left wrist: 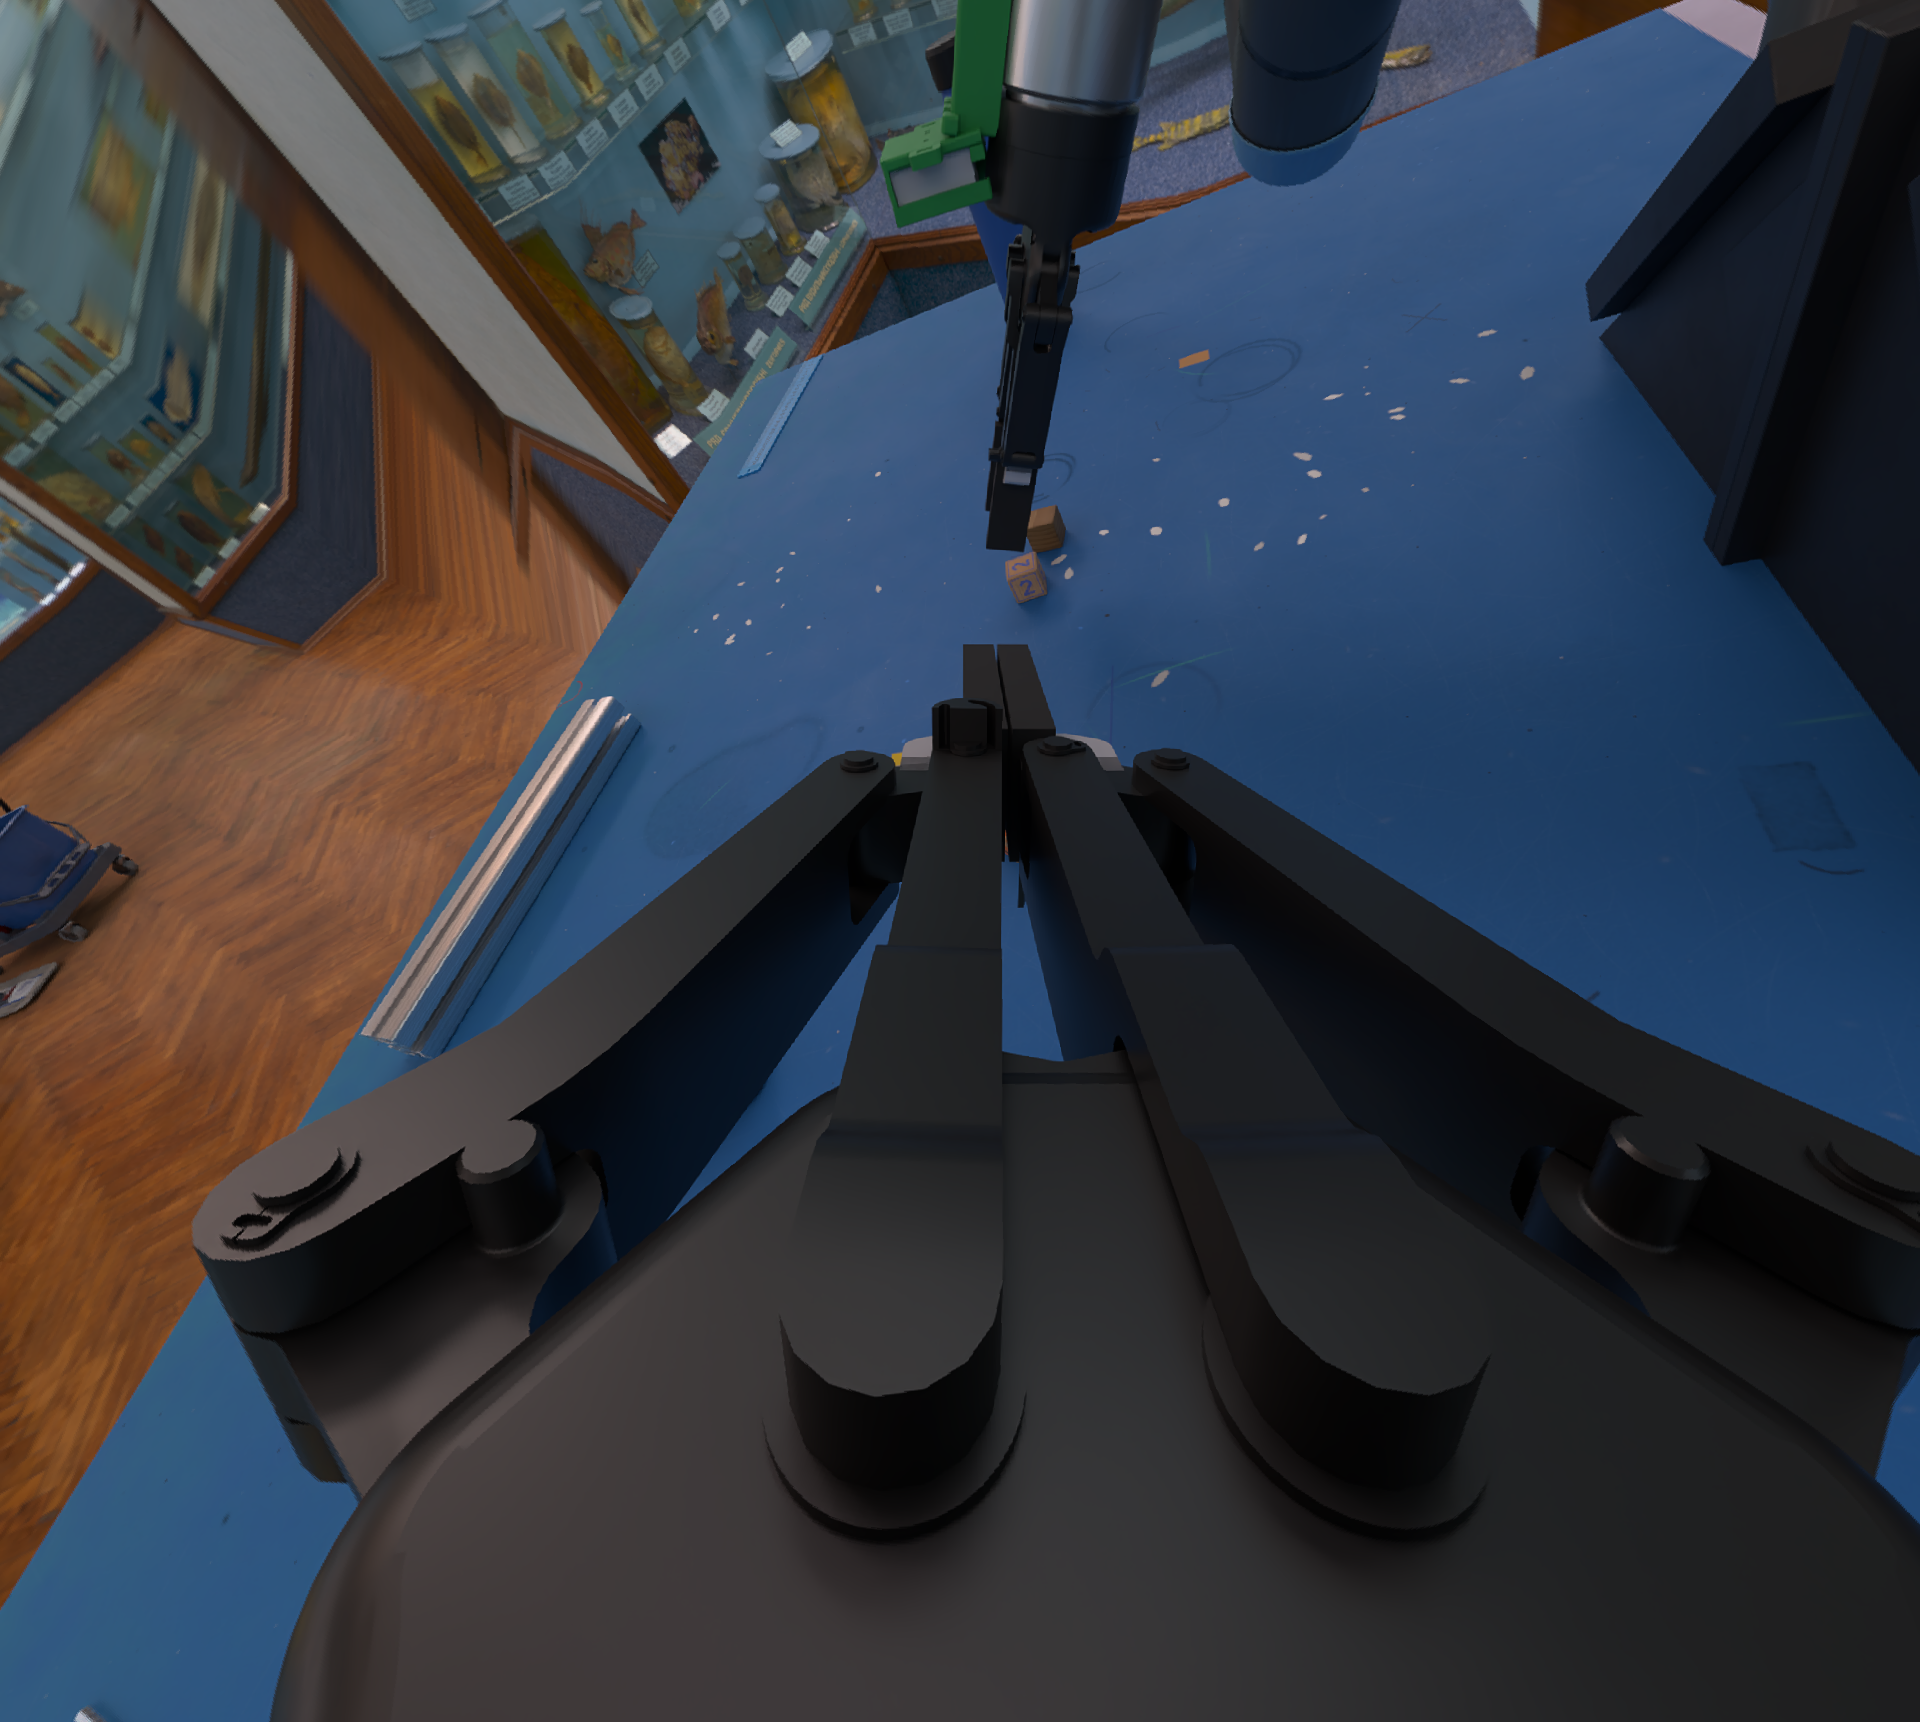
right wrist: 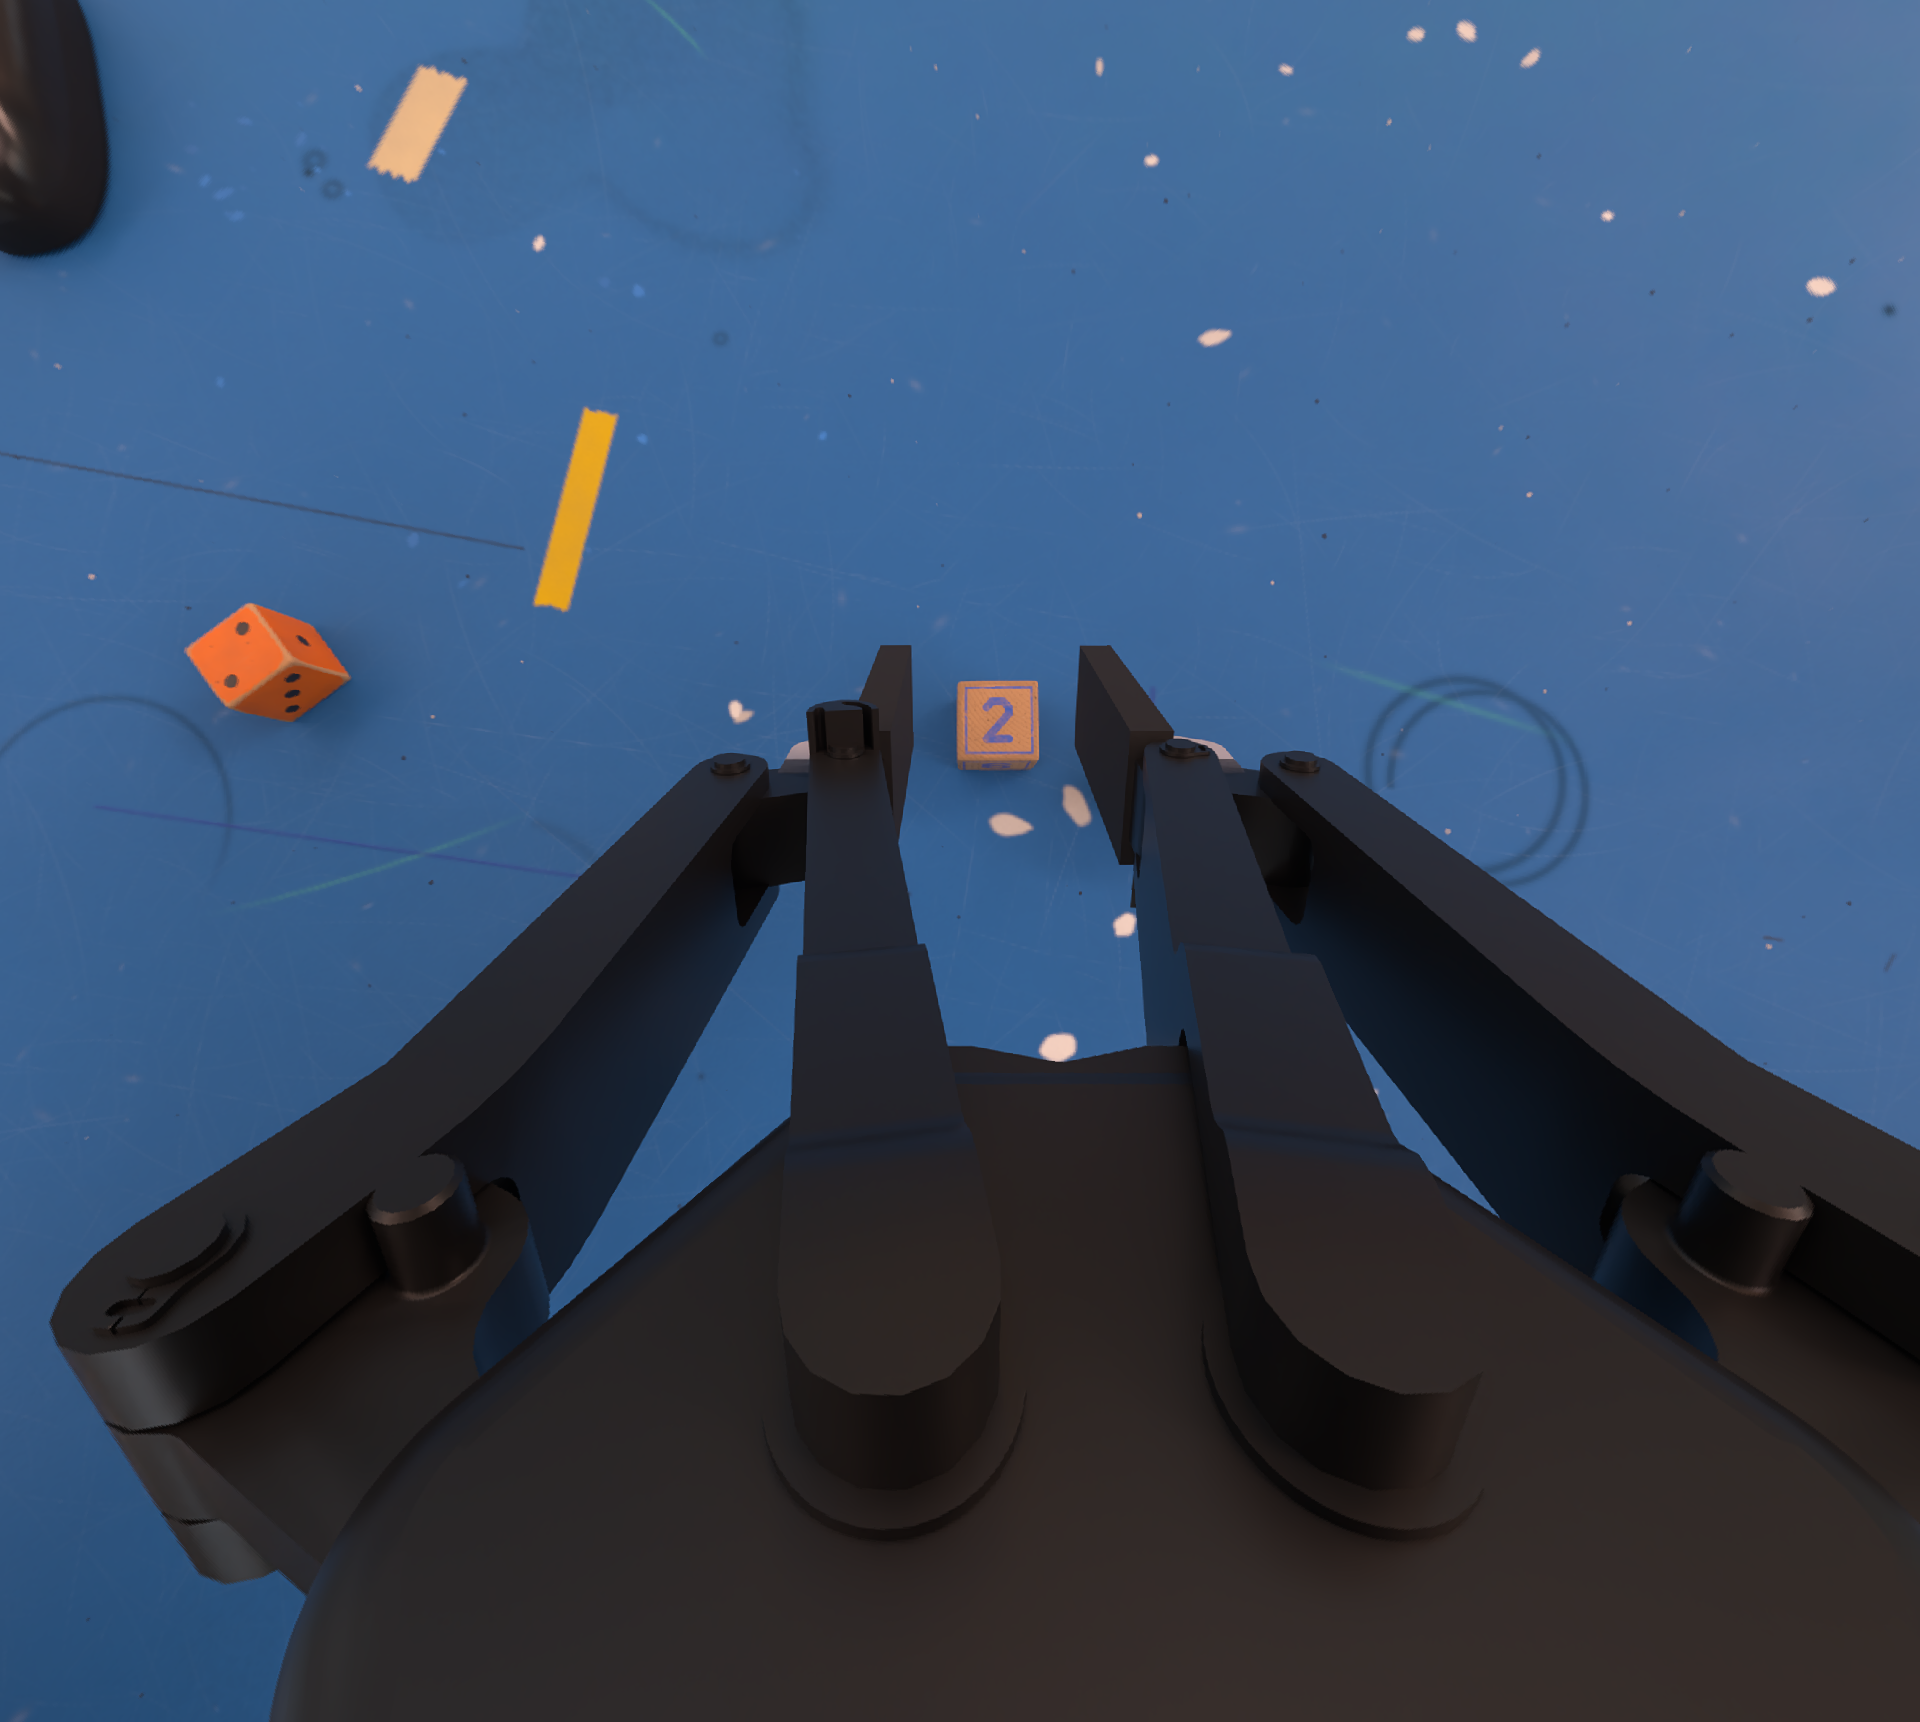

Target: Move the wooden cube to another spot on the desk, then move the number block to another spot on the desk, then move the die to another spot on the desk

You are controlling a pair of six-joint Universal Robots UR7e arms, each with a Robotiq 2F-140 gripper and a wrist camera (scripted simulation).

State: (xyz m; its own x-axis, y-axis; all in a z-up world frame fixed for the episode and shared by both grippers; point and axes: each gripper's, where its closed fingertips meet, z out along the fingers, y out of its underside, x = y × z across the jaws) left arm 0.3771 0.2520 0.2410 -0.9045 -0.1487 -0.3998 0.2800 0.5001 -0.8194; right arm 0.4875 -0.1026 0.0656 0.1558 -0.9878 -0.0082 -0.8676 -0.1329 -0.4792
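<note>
Hovering above the number block [right wrist: 997, 724], hung the right tool [right wrist: 994, 670] with its fingers spread, one to each side of that block and neither touching it, the numbered face turned up between them. Found the wooden cube [left wrist: 1047, 526] just behind the number block in the left wrist view, near it but apart, partly covered by a finger of the right tool [left wrist: 1006, 519]; could not find it in the right wrist view, probably hidden under the tool's own body. Found the die [right wrist: 267, 661] well to the left of the number block in the right wrist view, tilted on an edge or corner, with a yellow tape strip [right wrist: 575, 509] between the two. Noted the left tool [left wrist: 1000, 664] pressed together on nothing, held over the desk [right wrist: 1351, 425] short of the number block and apart from it. Judged the step in hand to be the pick-up of the number block, with the die not yet handled. Needed, to do it well: a straight descent, keeping the block centred in the gap and its flat sides square to the pads; closing only once the pads reached below the block's top edge; care for the finger nearest the wooden cube, since a skewed drop could nudge that cube; then a clean lift before any sideways carry to a bare patch away from both neighbours.
</note>
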